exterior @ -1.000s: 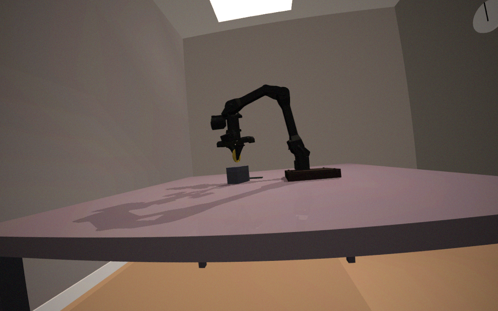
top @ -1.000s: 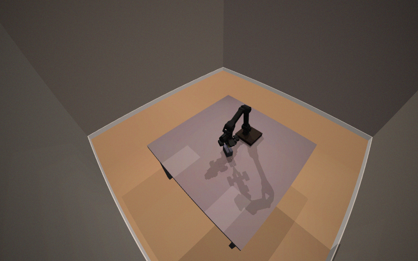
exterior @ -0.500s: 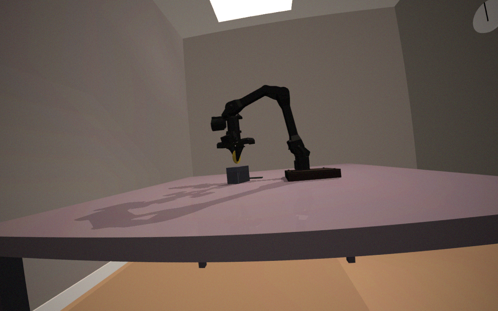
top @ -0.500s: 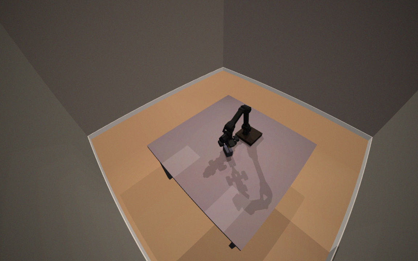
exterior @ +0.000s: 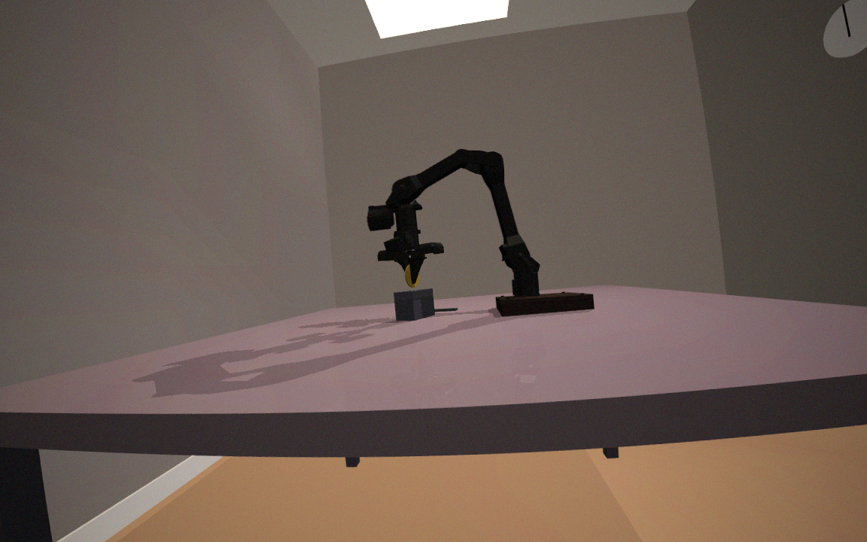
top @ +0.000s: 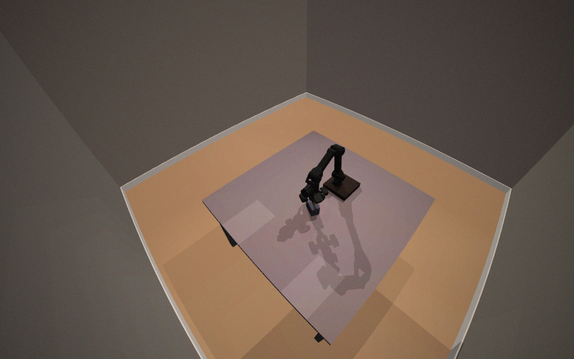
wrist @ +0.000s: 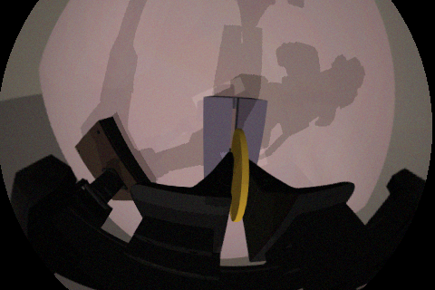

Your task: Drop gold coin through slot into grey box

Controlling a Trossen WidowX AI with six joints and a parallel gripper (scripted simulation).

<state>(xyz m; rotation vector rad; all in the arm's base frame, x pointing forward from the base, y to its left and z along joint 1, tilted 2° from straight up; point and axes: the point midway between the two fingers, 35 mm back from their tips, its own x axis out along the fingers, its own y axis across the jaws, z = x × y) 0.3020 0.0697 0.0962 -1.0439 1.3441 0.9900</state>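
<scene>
My gripper (exterior: 414, 264) (wrist: 234, 156) (top: 314, 198) is shut on the gold coin (exterior: 410, 275) (wrist: 239, 176) and holds it upright, edge down. The coin hangs just above the grey box (exterior: 413, 304) (wrist: 219, 134) (top: 313, 208), a small gap over its lid. In the wrist view the coin is edge-on and lines up with the narrow slot (wrist: 237, 111) that runs along the lid. The dark holder (exterior: 446, 309) shows only as a thin low strip on the table, right of the box; it is empty.
The arm's dark brown base plate (exterior: 544, 302) (top: 346, 188) (wrist: 101, 147) lies on the mauve table (exterior: 625, 336) (top: 382, 209) to the right of the box. The arm's shadows fall across the table in front of the box.
</scene>
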